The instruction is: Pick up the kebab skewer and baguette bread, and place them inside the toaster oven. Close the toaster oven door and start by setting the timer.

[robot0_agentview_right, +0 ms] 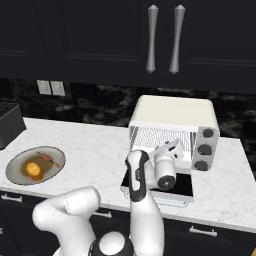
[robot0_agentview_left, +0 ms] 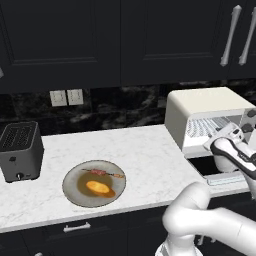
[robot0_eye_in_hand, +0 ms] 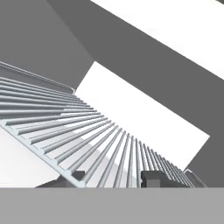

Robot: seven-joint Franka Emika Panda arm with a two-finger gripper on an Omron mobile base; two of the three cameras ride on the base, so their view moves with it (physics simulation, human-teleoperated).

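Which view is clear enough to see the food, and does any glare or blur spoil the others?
Left base view: evenly lit, sharp; kebab skewer and baguette bread show clearly on the plate. Right base view: sharp, food small. Hand view: flat grey-white, no glare, just wire rack up close.

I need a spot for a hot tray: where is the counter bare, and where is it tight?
Bare marble lies between the plate and the toaster oven, and behind the plate up to the wall. It is crowded at the oven's front, where its open door and the arm fill the space.

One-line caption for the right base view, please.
End effector at the open toaster oven; skewer and baguette on the plate.
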